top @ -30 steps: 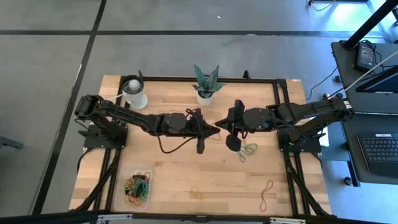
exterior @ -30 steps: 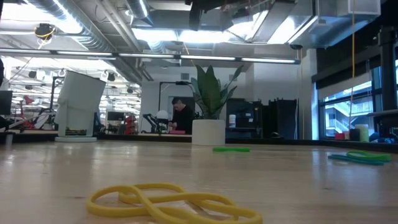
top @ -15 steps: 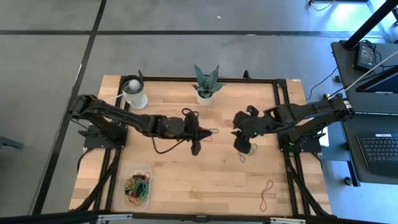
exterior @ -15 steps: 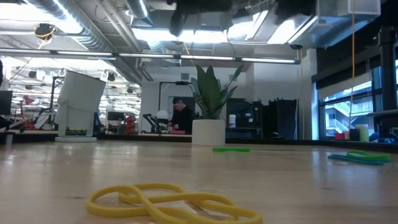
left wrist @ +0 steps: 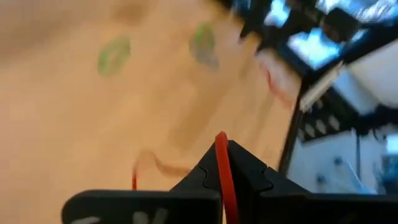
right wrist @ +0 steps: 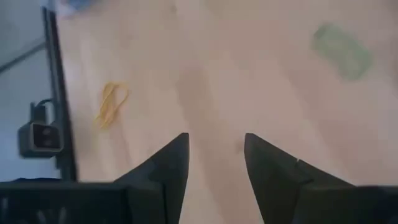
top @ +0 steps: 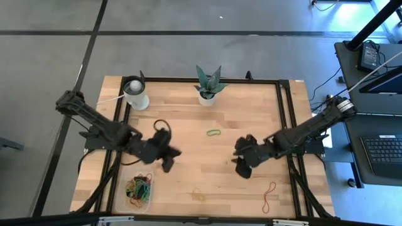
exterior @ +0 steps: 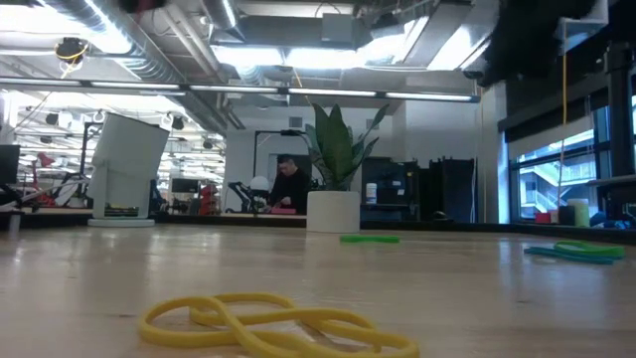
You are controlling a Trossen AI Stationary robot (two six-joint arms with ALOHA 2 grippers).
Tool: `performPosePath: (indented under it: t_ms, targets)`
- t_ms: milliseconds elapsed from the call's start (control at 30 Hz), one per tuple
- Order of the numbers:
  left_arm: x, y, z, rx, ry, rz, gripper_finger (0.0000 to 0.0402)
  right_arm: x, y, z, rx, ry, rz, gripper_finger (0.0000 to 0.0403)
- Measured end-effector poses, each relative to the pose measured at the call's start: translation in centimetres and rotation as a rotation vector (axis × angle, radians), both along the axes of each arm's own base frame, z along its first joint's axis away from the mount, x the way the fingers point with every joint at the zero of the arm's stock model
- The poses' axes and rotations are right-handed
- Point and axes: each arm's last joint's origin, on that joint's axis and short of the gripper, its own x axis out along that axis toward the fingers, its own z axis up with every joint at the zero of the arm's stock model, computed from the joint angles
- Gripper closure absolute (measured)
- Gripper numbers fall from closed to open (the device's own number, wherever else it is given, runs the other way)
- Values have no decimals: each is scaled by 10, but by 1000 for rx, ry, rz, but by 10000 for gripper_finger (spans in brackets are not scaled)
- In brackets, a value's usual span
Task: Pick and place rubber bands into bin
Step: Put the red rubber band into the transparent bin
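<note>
1. A red rubber band [left wrist: 222, 177] is pinched between the pressed-together fingers of the left gripper [top: 167, 164]; the left wrist view shows it as a thin red strand running up the seam between the fingers, with a loop trailing off to one side.
2. The bin [top: 136, 190] lies just beside that gripper, a little toward the table's near edge and toward the left arm's own base. It already holds a tangle of coloured bands.
3. I judge the coming move to be a short carry over the bin's rim and then a release. The left arm is plainly the nearer one for this.
4. The right gripper [top: 244, 165] hovers well apart from the bin, its fingers spread with nothing between them.
5. Loose bands remain: a green band [top: 215, 132] lies between the two grippers toward the far side, a yellow band [top: 198, 194] near the front edge, and another red band [top: 269, 194] just beyond the right gripper.
</note>
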Motion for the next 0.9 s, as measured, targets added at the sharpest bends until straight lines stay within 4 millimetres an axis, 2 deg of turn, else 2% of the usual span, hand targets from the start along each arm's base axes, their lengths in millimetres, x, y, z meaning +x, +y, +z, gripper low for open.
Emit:
performPosePath:
  t_ms: [133, 367, 467, 667, 800, 900]
  targets:
    - [-28, -20, -9, -106, 155, -18, 399, -11, 14, -17, 110, 12, -60, 247]
    - [-80, -48, -26, -232, 500, -19, 399, -15, 31, -13, 261, -34, -128, 274]
    - [-97, -56, -32, -223, 538, 18, 399, -10, 33, -10, 296, -99, -162, 285]
    - [-119, -73, -63, -293, 598, -21, 392, 2, 37, -3, 334, -278, -241, 300]
    - [-127, -87, -83, -397, 571, -98, 362, 10, 42, -6, 362, -317, -245, 312]
    - [-130, -92, -97, -407, 572, -135, 329, 15, 46, -12, 373, -321, -249, 323]
